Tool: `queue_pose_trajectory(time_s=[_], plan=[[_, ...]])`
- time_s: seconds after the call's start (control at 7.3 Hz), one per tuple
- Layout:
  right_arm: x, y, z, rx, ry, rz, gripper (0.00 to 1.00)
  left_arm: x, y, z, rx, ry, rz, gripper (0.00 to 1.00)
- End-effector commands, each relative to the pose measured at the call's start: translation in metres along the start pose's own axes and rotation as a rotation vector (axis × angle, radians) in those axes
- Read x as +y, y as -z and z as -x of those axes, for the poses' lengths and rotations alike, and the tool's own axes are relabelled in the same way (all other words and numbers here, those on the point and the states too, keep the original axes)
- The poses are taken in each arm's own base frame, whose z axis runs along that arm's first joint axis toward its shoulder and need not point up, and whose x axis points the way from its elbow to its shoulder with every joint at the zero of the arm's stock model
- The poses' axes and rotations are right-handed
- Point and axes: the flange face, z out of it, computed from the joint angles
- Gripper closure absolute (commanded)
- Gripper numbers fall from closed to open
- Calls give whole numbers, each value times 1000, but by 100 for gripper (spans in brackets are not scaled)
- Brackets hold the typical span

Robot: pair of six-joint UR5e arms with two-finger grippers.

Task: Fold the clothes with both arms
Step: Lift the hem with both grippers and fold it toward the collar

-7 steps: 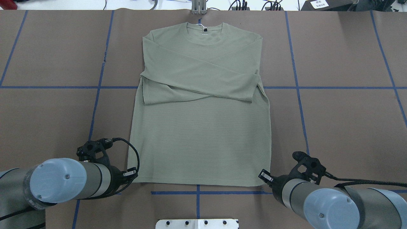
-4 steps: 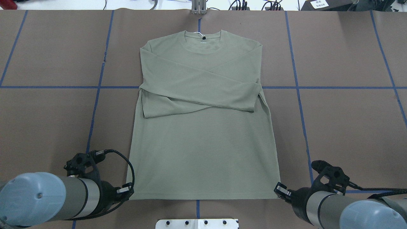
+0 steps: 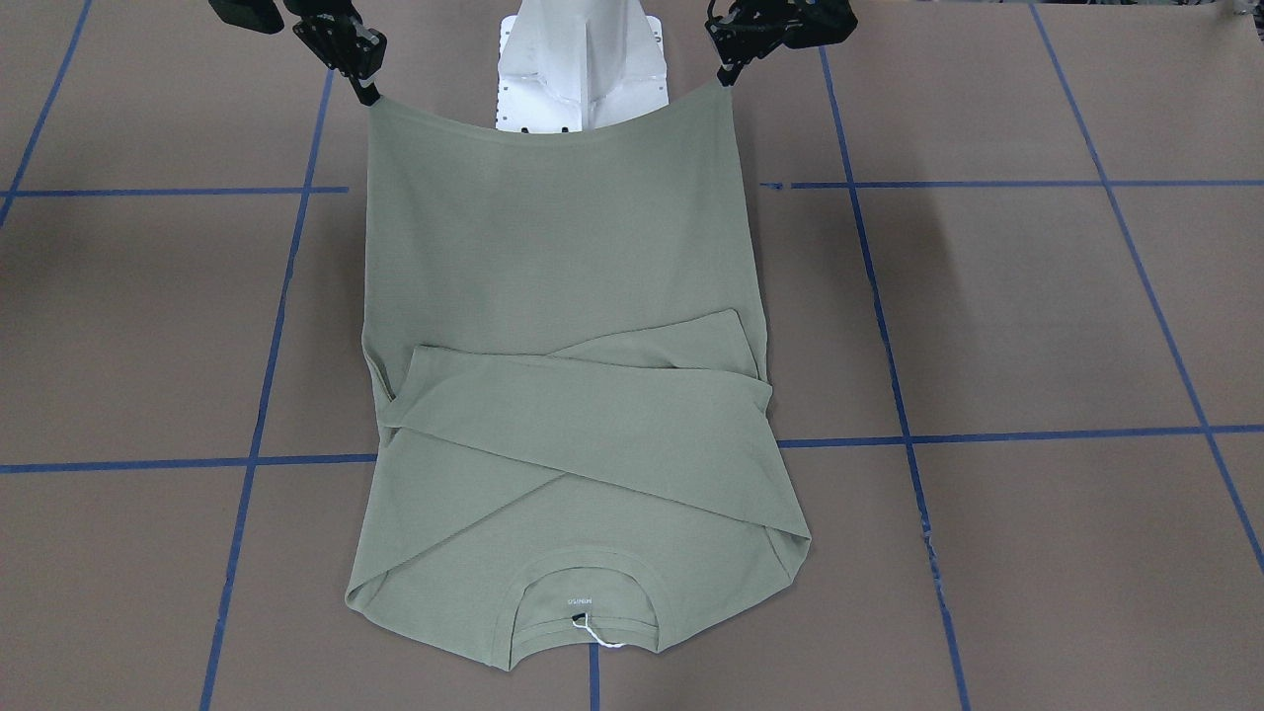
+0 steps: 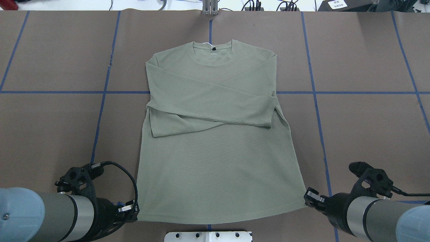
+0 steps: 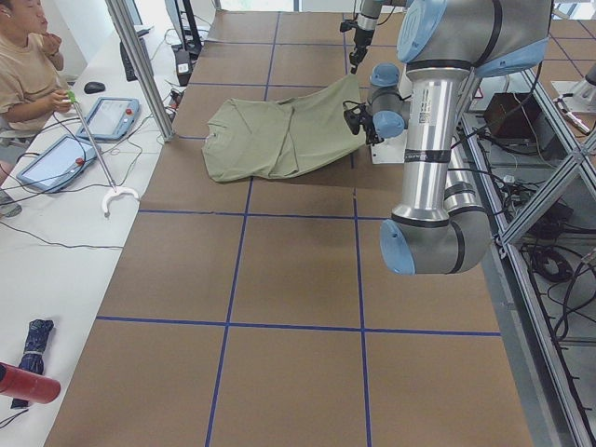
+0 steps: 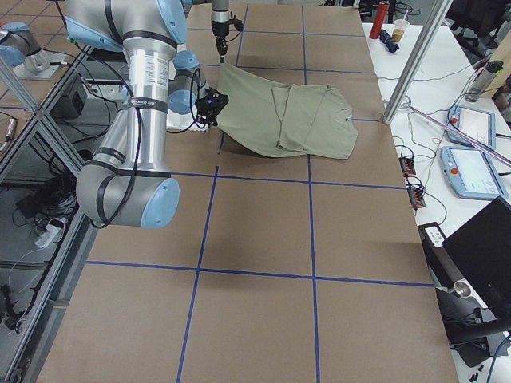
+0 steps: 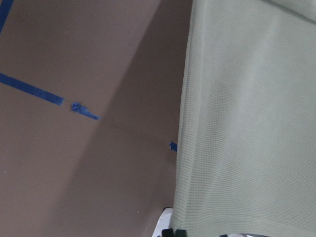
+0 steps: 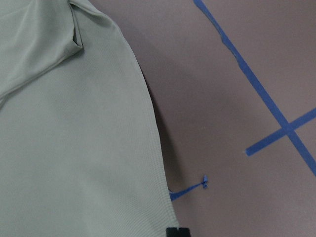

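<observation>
Shirt (image 4: 215, 158) hem stretches between left tool (image 4: 133, 211) and right tool (image 4: 308, 199), each clamped on one corner.

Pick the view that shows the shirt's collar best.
Exterior front-facing: the collar lies nearest that camera, large, its inner print visible. Overhead shows it smaller, at the far end. Side views show it tiny; wrist views show only other parts of the shirt.

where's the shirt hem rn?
Overhead view: the hem of the pale sage-green long-sleeved knit shirt hangs at bottom centre, held up by its corners between the left hand and right hand, near the white pedestal base.
</observation>
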Motion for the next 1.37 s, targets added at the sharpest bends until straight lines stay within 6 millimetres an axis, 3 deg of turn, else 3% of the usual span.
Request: queue_pose_trajectory(time_s=[0.0, 0.27, 0.41, 0.69, 0.82, 0.96, 1.1, 1.23], plan=[[-39, -25, 48, -16, 112, -119, 100, -49, 4, -25, 33, -156, -101, 100], [-119, -60, 113, 63, 176, -175, 100, -134, -30, -71, -9, -209, -241, 100], [-167, -73, 131, 99, 209, -183, 100, -177, -45, -87, -42, -206, -294, 100], [-236, -96, 178, 141, 218, -252, 100, -255, -44, -94, -56, -232, -389, 100], [-264, -112, 199, 175, 217, -273, 100, -292, -53, -86, -46, -238, -425, 100], [-292, -124, 212, 214, 232, -288, 100, -322, -45, -95, -29, -229, -463, 100], [-308, -135, 233, 237, 221, -298, 100, -339, -46, -110, -36, -224, -480, 100], [-313, -148, 253, 255, 217, -296, 100, -361, -67, -127, -57, -211, -499, 100]])
